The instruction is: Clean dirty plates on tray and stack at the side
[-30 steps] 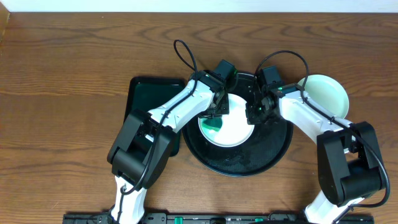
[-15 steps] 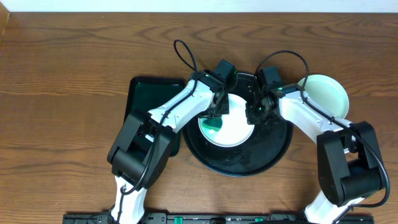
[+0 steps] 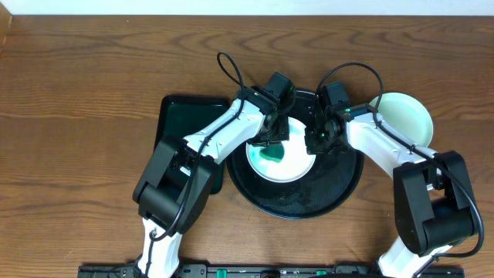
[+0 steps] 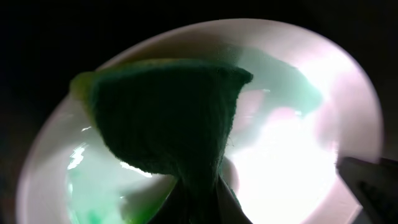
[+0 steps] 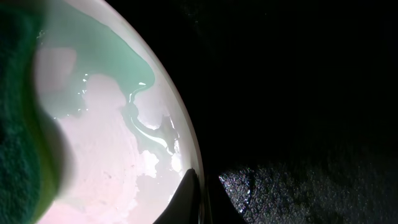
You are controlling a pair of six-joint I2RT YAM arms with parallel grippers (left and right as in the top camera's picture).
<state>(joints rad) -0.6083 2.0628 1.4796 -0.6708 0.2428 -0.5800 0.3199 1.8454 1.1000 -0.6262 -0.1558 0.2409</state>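
A white plate (image 3: 287, 160) with a watery green smear lies on the round black tray (image 3: 340, 181). My left gripper (image 3: 272, 141) is shut on a dark green sponge (image 4: 168, 118) and presses it onto the plate (image 4: 292, 149). My right gripper (image 3: 316, 140) is shut on the plate's right rim (image 5: 180, 143), one finger inside and one outside. The sponge also shows at the left edge of the right wrist view (image 5: 18, 124). A pale mint bowl (image 3: 403, 116) sits on the table right of the tray. A second plate does not show.
A rectangular dark green tray (image 3: 185, 123) lies left of the black tray, partly under my left arm. The black tray's wet floor (image 5: 298, 186) shows beside the plate. Bare wooden table surrounds everything.
My left gripper has slid the sponge slightly to the right across the plate. My right gripper has stayed on the rim.
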